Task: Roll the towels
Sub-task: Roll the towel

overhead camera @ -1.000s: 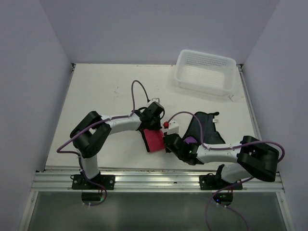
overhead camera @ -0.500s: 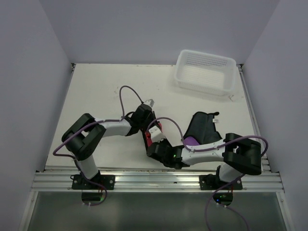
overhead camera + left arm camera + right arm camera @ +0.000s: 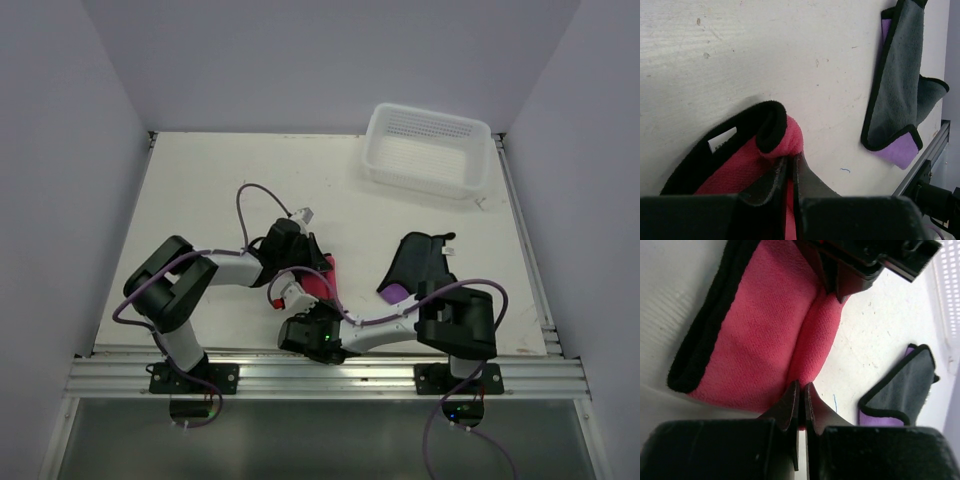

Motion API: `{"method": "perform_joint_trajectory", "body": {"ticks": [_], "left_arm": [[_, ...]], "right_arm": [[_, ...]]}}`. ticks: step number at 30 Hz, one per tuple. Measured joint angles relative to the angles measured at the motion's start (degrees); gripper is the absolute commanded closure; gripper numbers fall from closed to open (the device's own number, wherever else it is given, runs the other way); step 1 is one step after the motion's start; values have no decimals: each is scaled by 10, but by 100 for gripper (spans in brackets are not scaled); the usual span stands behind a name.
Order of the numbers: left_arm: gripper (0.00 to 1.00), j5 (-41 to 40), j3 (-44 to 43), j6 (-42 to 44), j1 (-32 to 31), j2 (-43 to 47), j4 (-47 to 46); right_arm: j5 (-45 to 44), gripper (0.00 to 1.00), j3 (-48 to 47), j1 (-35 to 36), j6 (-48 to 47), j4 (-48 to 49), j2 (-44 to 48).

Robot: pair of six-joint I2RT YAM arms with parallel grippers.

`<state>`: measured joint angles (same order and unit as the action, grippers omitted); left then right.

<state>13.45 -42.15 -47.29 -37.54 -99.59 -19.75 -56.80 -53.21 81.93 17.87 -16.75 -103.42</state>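
Note:
The pink-red towel (image 3: pixel 322 281) with a black border lies near the table's front, partly folded over itself. My left gripper (image 3: pixel 318 266) is shut on its far fold; in the left wrist view the jaws (image 3: pixel 790 161) pinch the pink towel (image 3: pixel 740 172). My right gripper (image 3: pixel 314 300) is shut on the near edge; in the right wrist view the jaws (image 3: pixel 801 388) pinch the pink towel (image 3: pixel 765 325). The purple towel (image 3: pixel 418 262), black side up, lies crumpled to the right and nothing holds it. It also shows in the left wrist view (image 3: pixel 900 95) and the right wrist view (image 3: pixel 900 392).
A white perforated basket (image 3: pixel 428 150) stands at the back right, its wall also at the right wrist view's edge (image 3: pixel 949 285). The right arm (image 3: pixel 400 325) stretches along the table's front edge. The left gripper body (image 3: pixel 860 260) shows beyond the pink towel.
Both grippers have moved left with the pink towel, folding it narrower. The right arm has swung far left along the front edge. The purple towel lies uncovered.

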Motion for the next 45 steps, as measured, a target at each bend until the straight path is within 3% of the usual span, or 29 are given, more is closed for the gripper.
{"method": "perform_joint_trajectory", "body": {"ticks": [13, 29, 32, 38, 45], "left_arm": [[100, 41, 8, 35, 19, 0, -7], [100, 29, 7, 81, 20, 5, 18], [100, 28, 7, 81, 20, 5, 19], [100, 27, 17, 81, 20, 5, 3], [100, 24, 31, 81, 20, 5, -24]], "right_arm": [[-18, 100, -54, 16, -65, -50, -71], [-7, 100, -69, 16, -76, -54, -80], [-6, 93, -70, 16, -75, -53, -80], [-5, 90, -70, 16, -53, -50, -79], [13, 79, -63, 10, -19, -47, -61]]}}
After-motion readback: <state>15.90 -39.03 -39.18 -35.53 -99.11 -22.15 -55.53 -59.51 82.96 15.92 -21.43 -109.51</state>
